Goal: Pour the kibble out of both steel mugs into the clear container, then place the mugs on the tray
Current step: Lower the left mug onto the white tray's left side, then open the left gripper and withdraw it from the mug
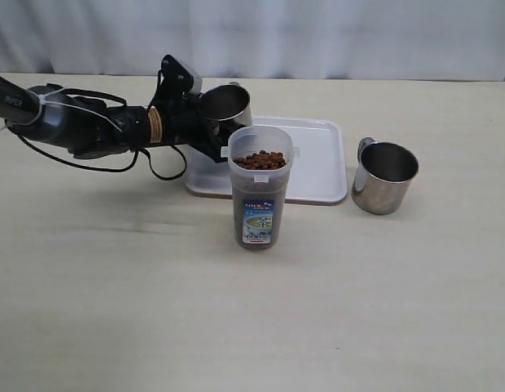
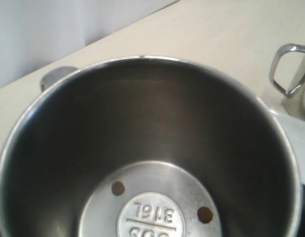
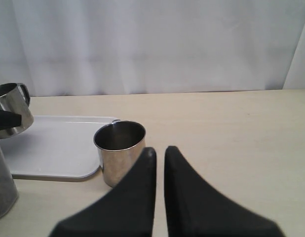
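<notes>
My left gripper (image 1: 197, 124) is shut on a steel mug (image 1: 225, 104) and holds it tilted in the air over the far left part of the white tray (image 1: 318, 167), just behind the clear container (image 1: 260, 196). Brown kibble (image 1: 260, 160) fills the container to near its rim. The left wrist view looks straight into the held mug (image 2: 142, 123); only two small brown spots lie on its floor. The other steel mug (image 1: 384, 176) stands upright on the table, right of the tray. My right gripper (image 3: 160, 150) is shut on nothing, a little short of that mug (image 3: 119, 150).
A pale curtain runs along the far edge of the table. The left arm and its looping cables (image 1: 89, 122) stretch in from the left. The right wrist view shows the tray (image 3: 54, 148) beyond the standing mug. Bare tabletop lies in front of the container.
</notes>
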{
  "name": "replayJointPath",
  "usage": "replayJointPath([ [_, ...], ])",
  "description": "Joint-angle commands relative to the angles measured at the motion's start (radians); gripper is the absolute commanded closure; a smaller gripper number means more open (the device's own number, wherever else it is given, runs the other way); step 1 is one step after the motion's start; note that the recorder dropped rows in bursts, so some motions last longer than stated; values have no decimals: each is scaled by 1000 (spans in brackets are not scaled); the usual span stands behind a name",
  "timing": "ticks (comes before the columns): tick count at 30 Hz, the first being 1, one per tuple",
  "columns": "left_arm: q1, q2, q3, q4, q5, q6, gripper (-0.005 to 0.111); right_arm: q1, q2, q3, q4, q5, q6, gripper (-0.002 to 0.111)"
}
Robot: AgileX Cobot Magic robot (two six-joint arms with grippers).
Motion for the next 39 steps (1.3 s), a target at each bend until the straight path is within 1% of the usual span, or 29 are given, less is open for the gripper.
replayJointPath([
  [1, -22, 38, -44, 56, 37, -40, 107, 2, -4, 5, 8, -2, -8, 104],
  [3, -28, 48, -60, 117, 79, -74, 106, 2, -4, 5, 8, -2, -8, 104],
  [5, -28, 58, -74, 136, 89, -86, 102, 2, -4, 5, 8, -2, -8, 104],
  [6, -28, 58, -76, 136, 90, -92, 96, 2, -4, 5, 8, -2, -8, 104],
  [8, -28, 58, -76, 125, 99, -105, 82, 2, -4, 5, 8, -2, -8, 104],
  [11, -28, 58, -76, 119, 110, -107, 53, 2, -4, 5, 8, -2, -8, 104],
  [12, -28, 58, -76, 119, 111, -110, 45, 2, -4, 5, 8, -2, -8, 104],
  [13, -28, 58, -76, 119, 111, -122, 39, 2, -4, 5, 8, -2, -8, 104],
  [16, -28, 54, -76, 121, 111, -194, 29, 2, -4, 5, 8, -2, -8, 104],
  [18, -28, 43, -76, 167, 125, -196, 27, 2, -4, 5, 8, -2, -8, 104],
  [20, -27, 23, -76, 258, 137, -225, 27, 2, -4, 5, 8, -2, -8, 104],
  [25, -14, -31, -76, 438, 189, -370, 27, 2, -4, 5, 8, -2, -8, 104],
  [30, 19, -75, -76, 567, 185, -537, 27, 2, -4, 5, 8, -2, -8, 104],
  [33, 42, -91, -76, 670, 159, -627, 27, 2, -4, 5, 8, -2, -8, 104],
  [35, 53, -96, -76, 670, 123, -664, 27, 2, -4, 5, 8, -2, -8, 104],
  [39, 83, -96, -76, 670, 13, -666, 27, 2, -4, 5, 8, -2, -8, 104],
])
